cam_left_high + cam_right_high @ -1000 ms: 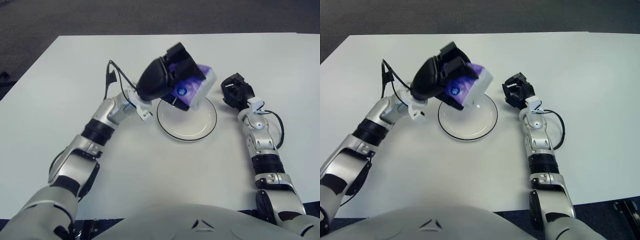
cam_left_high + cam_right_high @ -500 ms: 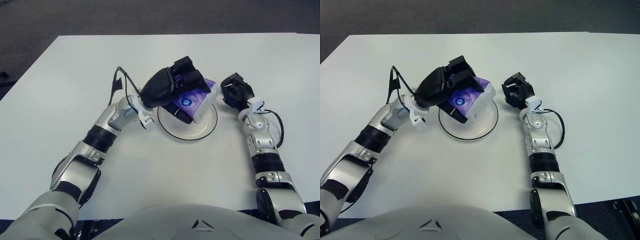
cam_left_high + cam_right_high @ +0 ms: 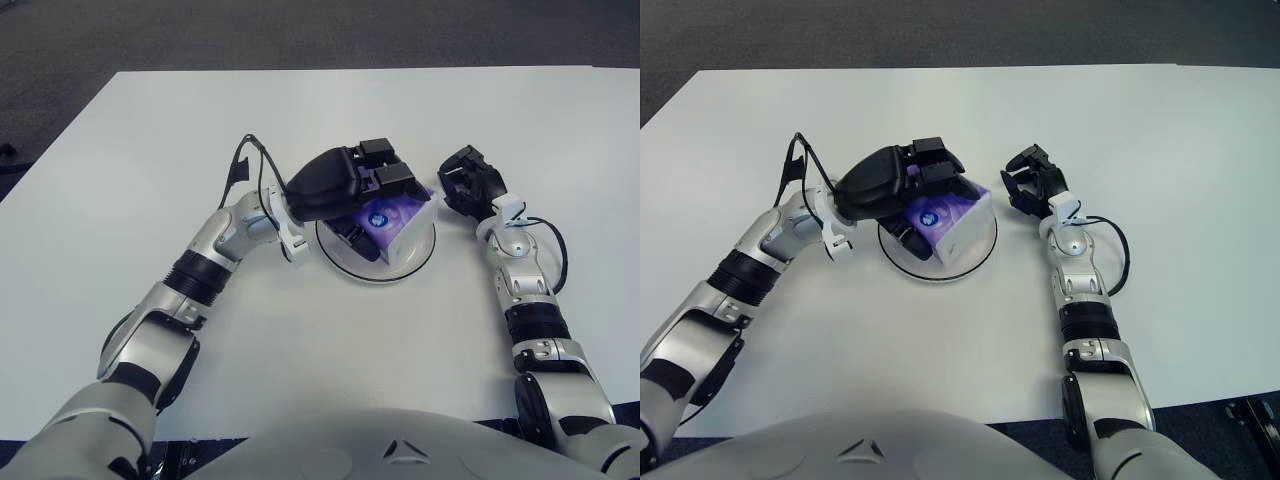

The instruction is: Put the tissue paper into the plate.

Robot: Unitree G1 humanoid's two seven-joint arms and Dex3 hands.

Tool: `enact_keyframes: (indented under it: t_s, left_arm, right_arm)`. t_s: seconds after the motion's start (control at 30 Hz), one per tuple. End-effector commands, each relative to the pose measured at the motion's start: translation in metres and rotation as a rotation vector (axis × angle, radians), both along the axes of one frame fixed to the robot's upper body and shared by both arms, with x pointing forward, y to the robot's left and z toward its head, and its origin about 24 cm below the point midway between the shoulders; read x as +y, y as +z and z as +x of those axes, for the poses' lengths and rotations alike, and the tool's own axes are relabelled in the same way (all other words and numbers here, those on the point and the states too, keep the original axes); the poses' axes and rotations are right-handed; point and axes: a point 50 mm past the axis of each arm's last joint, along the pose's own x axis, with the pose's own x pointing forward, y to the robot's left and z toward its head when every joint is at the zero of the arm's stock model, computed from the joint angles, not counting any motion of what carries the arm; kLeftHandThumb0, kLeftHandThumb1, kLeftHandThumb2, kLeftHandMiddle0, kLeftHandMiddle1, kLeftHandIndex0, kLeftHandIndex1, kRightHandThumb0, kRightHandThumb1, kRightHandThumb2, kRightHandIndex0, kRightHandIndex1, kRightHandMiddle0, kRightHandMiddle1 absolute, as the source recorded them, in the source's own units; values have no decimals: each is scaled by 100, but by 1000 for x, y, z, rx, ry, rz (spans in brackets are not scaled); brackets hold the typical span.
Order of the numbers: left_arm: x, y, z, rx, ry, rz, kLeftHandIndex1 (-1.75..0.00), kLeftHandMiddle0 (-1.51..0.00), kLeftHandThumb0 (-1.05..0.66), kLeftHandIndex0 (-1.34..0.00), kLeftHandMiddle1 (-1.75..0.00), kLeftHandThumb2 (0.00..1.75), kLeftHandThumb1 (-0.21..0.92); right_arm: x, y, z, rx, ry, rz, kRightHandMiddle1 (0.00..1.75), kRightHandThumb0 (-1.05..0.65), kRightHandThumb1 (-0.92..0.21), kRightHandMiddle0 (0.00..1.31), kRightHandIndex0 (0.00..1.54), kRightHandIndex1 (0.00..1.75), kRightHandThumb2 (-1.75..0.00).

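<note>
A purple and white tissue pack (image 3: 393, 219) sits low on the white black-rimmed plate (image 3: 382, 270) at the table's middle. My left hand (image 3: 362, 205) is over the plate, fingers wrapped around the pack from the left and top, hiding its far side. The pack also shows in the right eye view (image 3: 945, 217), on the plate (image 3: 950, 268). My right hand (image 3: 467, 188) shows just right of the plate, fingers curled and holding nothing.
The white table (image 3: 130, 190) stretches wide on all sides of the plate. Dark carpet (image 3: 300, 30) lies beyond its far edge. A black cable (image 3: 243, 170) loops off my left wrist.
My left hand came down and slightly right with the tissue pack, from above the plate's far left rim to resting low on the plate. The right hand barely moved.
</note>
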Motion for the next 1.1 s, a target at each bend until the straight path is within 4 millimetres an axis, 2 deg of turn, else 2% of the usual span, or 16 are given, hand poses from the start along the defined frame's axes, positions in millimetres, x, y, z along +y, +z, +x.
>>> enact_keyframes:
  t_s: [0.0, 0.37, 0.57, 0.77, 0.93, 1.07]
  left_arm:
    - [0, 8, 0, -38, -23, 38, -11, -43, -66, -36, -4, 15, 92]
    - [2, 7, 2, 9, -23, 65, -6, -30, -69, -37, 0, 28, 92]
    - [6, 6, 3, 66, -28, 95, -2, -18, -71, -32, 0, 31, 92]
    - [12, 7, 4, 97, -34, 104, 0, -14, -72, -28, 0, 33, 92]
    - [24, 8, 7, 110, -17, 92, 0, -14, -74, -27, 0, 36, 92]
    - [36, 7, 10, 119, 29, 33, 0, -14, -77, -26, 0, 39, 92]
  right_arm:
    - [0, -61, -25, 221, -23, -4, 170, -36, -85, 29, 67, 171, -56]
    - [-2, -62, -23, 204, 8, -54, 171, -36, -85, 29, 69, 173, -57]
    - [-3, -62, -23, 234, -14, -53, 166, -36, -89, 31, 73, 159, -47]
    - [-2, -63, -23, 250, -26, -39, 163, -36, -92, 33, 75, 152, -41]
    - [-2, -64, -23, 257, -28, -22, 161, -36, -91, 35, 75, 150, -40]
    - [-1, -64, -23, 258, -30, -12, 162, -37, -84, 37, 74, 155, -51]
